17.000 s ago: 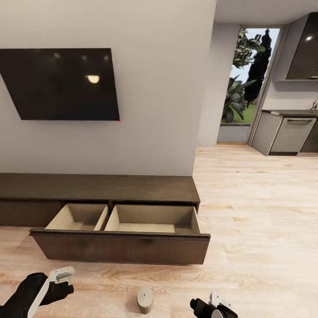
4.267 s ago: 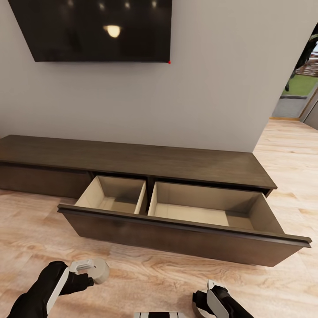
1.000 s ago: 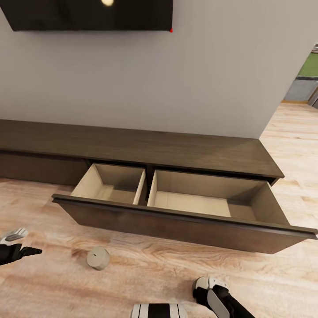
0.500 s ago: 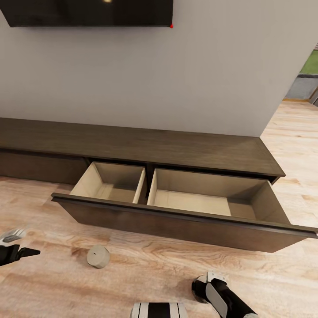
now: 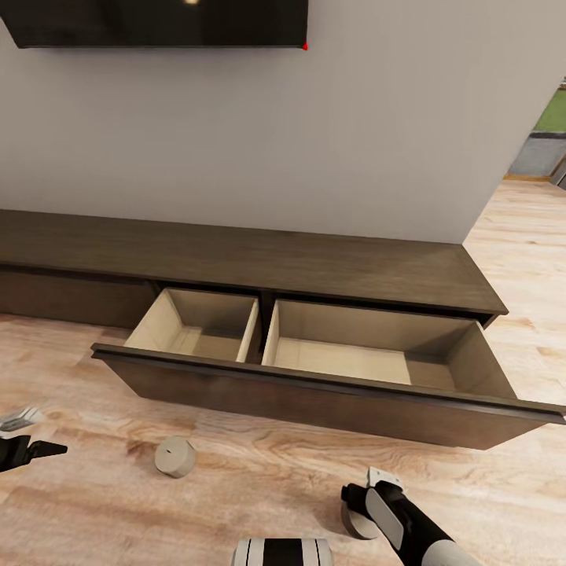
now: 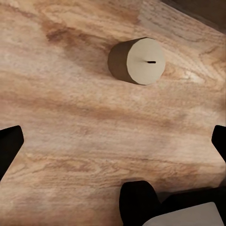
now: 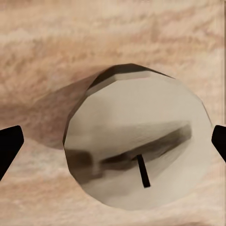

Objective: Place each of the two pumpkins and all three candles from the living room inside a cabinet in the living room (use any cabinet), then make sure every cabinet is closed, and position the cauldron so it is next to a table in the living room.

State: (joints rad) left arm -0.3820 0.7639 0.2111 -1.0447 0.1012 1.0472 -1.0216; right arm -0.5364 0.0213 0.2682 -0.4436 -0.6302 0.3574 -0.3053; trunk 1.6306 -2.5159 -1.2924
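The cabinet (image 5: 259, 271) is a long, low unit of dark brown wood grain with a flat top, set against a plain grey wall below a black glossy screen (image 5: 157, 22). One wide, handle-less drawer (image 5: 314, 397) is pulled out over the pale wood-plank floor (image 5: 236, 479); its two compartments have smooth beige walls and nothing in them.

A candle (image 5: 174, 457), a short grey-beige cylinder with a flat top and a thin dark wick mark, lies on the floor just in front of the drawer's left part. In the left wrist view it (image 6: 136, 61) lies tilted, its faceted side in shadow, well ahead of the left gripper (image 6: 113, 141), whose black fingertips (image 6: 9, 143) are spread wide with only floor between them. In the head view this gripper (image 5: 23, 436) sits at the left edge, apart from the candle.

The right gripper (image 5: 377, 483) hangs low above the floor. Its wrist camera looks straight down on a second candle (image 7: 139, 150), round and faceted, with a dull sheen on top. The dark fingertips (image 7: 9, 146) stand wide apart on either side of it, not touching.
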